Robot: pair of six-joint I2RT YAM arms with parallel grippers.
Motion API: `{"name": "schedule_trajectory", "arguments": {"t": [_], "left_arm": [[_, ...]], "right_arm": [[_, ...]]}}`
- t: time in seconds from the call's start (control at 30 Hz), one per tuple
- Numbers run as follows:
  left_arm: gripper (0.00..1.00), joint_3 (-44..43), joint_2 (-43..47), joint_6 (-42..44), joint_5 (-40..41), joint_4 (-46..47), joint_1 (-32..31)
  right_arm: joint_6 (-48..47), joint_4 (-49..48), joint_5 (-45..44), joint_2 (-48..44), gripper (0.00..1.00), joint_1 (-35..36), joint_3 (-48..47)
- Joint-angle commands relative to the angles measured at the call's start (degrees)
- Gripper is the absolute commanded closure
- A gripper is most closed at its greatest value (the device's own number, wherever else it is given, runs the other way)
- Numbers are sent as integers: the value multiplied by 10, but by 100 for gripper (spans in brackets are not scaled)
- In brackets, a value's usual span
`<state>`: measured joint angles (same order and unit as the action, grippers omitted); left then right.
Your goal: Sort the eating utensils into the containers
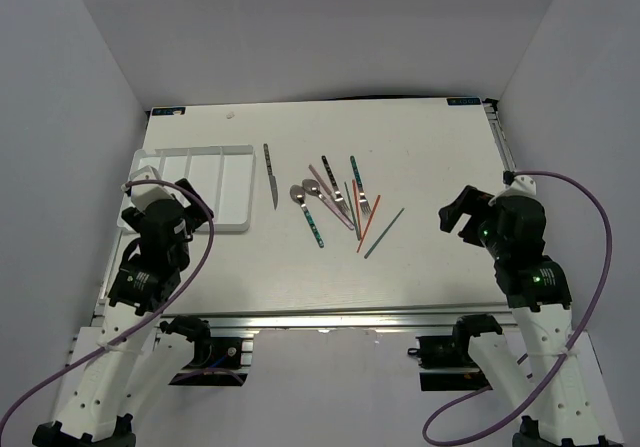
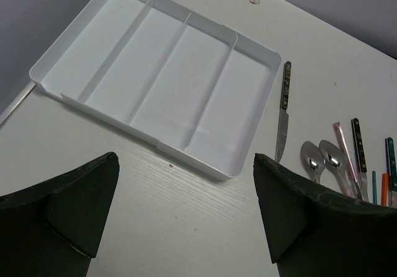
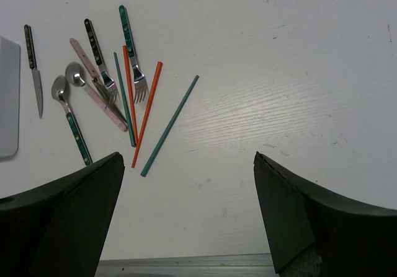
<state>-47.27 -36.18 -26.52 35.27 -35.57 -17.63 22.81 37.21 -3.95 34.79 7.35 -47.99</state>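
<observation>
The white divided tray (image 1: 215, 150) lies at the left of the table, with nothing in its compartments; it also shows in the left wrist view (image 2: 155, 72). A dark-handled knife (image 1: 270, 175) lies just right of it. Two spoons (image 1: 304, 197), two forks (image 1: 362, 187), red chopsticks (image 1: 368, 223) and two green chopsticks (image 1: 384, 233) lie in a loose cluster at mid-table. My left gripper (image 2: 186, 159) is open and empty, hovering over the tray's near edge. My right gripper (image 3: 187, 158) is open and empty, right of the cluster (image 3: 124, 85).
White walls enclose the table on three sides. A metal rail (image 3: 186, 266) runs along the near edge. A small speck (image 1: 231, 115) lies near the back edge. Purple cables loop beside both arms.
</observation>
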Motion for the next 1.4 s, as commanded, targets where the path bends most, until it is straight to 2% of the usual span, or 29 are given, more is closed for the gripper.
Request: {"name": "schedule_trajectory", "arguments": {"t": [0.0,0.23,0.37,0.47,0.53,0.57,0.63,0.87,1.03,1.17,1.23,1.37], "left_arm": [[2,1,1,-2,7,-1,3],[2,2,16,-11,29,-5,3],[2,2,8,-10,27,-5,2],[2,1,2,-9,24,-5,3],[2,1,-2,-9,24,-5,3],[2,2,-4,-9,23,-5,3],[2,1,-8,-8,24,-5,4],[2,2,-16,-8,21,-6,4],[2,2,-24,-7,16,-6,3],[2,1,-24,-7,19,-6,3],[2,2,-24,-7,19,-6,4],[2,2,-23,-7,17,-6,4]], "right_arm": [[11,-7,-2,3,11,-1,-5],[49,-68,78,-3,11,-1,32],[65,-114,111,73,11,1,56],[92,-122,17,162,11,30,49],[109,-112,-73,212,11,73,25],[137,-105,-101,261,11,86,13],[153,-112,-152,302,11,130,-9],[238,-95,-231,491,12,238,-82],[273,-102,-245,548,23,288,-98],[270,-116,-232,607,36,298,-108],[269,-119,-225,631,39,298,-107],[273,-141,-209,641,54,298,-72]]}}
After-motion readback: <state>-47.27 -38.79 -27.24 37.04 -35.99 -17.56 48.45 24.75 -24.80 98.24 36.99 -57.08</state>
